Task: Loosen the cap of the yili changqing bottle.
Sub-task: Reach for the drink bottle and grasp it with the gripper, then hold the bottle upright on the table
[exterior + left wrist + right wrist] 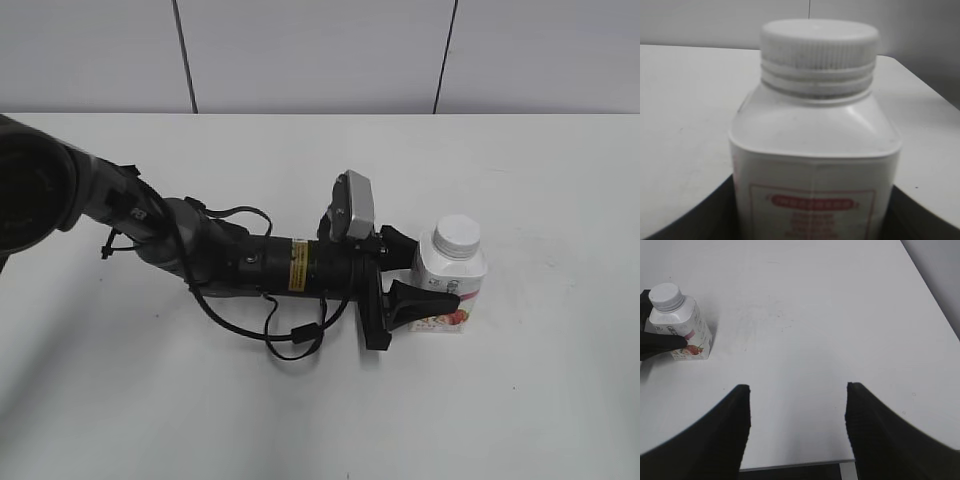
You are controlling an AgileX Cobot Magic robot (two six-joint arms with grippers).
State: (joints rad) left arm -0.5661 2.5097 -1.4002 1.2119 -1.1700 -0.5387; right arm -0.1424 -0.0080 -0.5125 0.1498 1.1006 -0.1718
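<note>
Left fingers (405, 272) pinch the bottle (450, 285) body; right fingers (796, 405) spread, away. We should grip the cap (458, 234) squarely, then twist.

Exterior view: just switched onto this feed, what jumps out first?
The black left arm lies stretched across the white table, its left gripper closed around the body of the small squat white plastic bottle with the pink-red label, right of centre. The round white ribbed screw cap sits on top, untouched. The right gripper hangs open over bare table, far from the bottle.
</note>
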